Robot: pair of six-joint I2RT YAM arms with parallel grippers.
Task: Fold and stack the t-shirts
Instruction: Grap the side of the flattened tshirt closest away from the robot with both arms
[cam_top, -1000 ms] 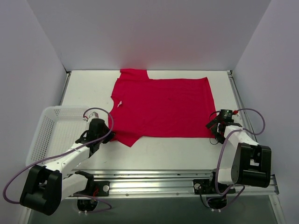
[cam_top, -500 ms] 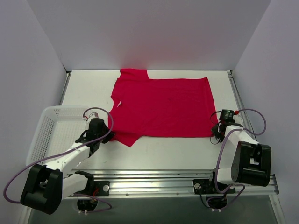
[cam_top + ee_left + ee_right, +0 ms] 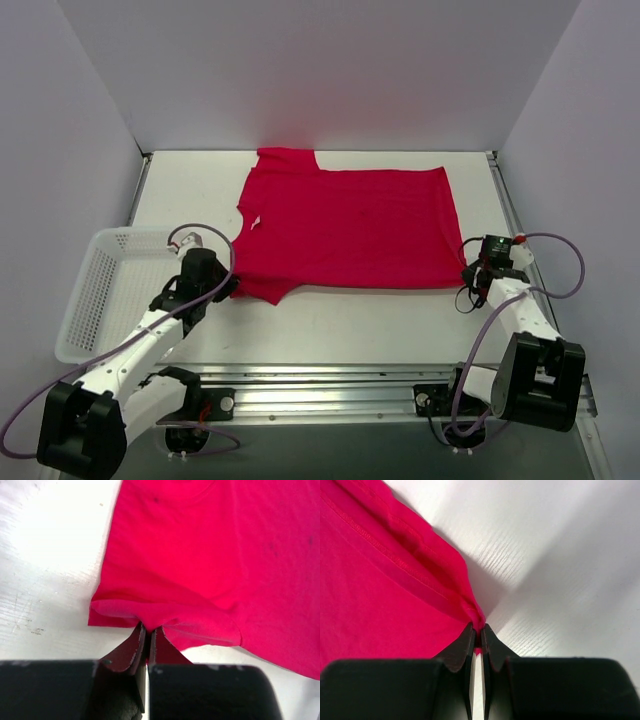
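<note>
Clenched on red cloth, both pairs tell the same story: the left jaws pinch a puckered fold at the near sleeve edge of the t-shirt [image 3: 225,555], and the right jaws grip the near hem corner, where the fabric [image 3: 370,580] gathers into a small peak between them. From above, the t-shirt [image 3: 350,225] lies spread flat on the table [image 3: 370,330], running from the centre out toward 12 o'clock, collar side toward 9 o'clock and hem toward 3. The left arm [image 3: 150,335] reaches it from about 8 o'clock, beside the white mesh basket [image 3: 75,300], and the right arm [image 3: 520,310] from about 4 o'clock. Compared with half a second ago, the near edge of the shirt has crept a little toward 12 o'clock, the sleeve tip has drawn in, and both wrists have shifted slightly, the right one outward toward 3 o'clock. That looks like the grasp phase ending and the first fold beginning, with the near edge about to be carried over the far half. Most of the garment is still flat, so folding has barely started and stacking is not yet in play. The grips are small, right at the cloth's edge, so a slip during the lift seems the chief risk.
</note>
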